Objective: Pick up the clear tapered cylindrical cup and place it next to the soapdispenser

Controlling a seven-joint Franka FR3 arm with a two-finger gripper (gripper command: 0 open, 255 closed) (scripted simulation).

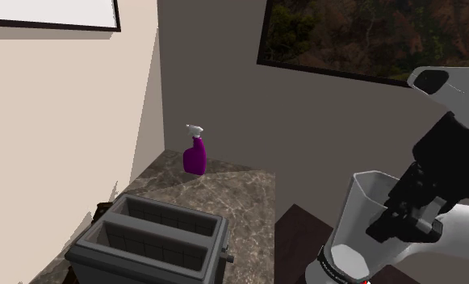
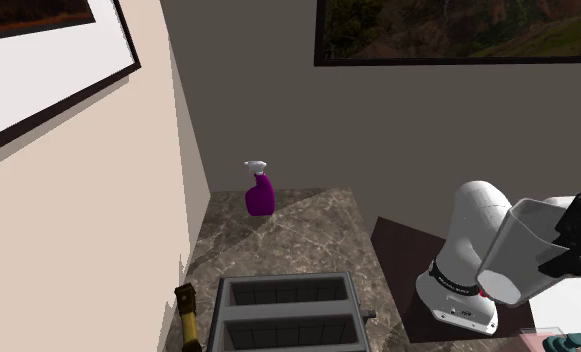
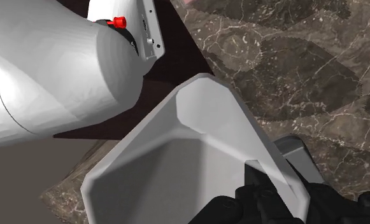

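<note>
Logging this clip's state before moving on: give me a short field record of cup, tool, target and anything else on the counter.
cup: pale grey tapered cup, tilted, held off the counter
tool: the tool shut on the cup's wall, one finger inside
target: purple spray bottle, upright in the counter's back corner
gap: far apart; cup not placed yet
other: grey two-slot toaster at the counter's near end

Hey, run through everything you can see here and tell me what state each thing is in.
pale translucent tapered cup: empty, lifted off the brown marbled counter, clasped at its rim.
black gripper: fingers shut on the cup's wall.
purple spray bottle with white trigger: upright on the counter, near the wall corner.
grey two-slot toaster: both slots empty.
</note>
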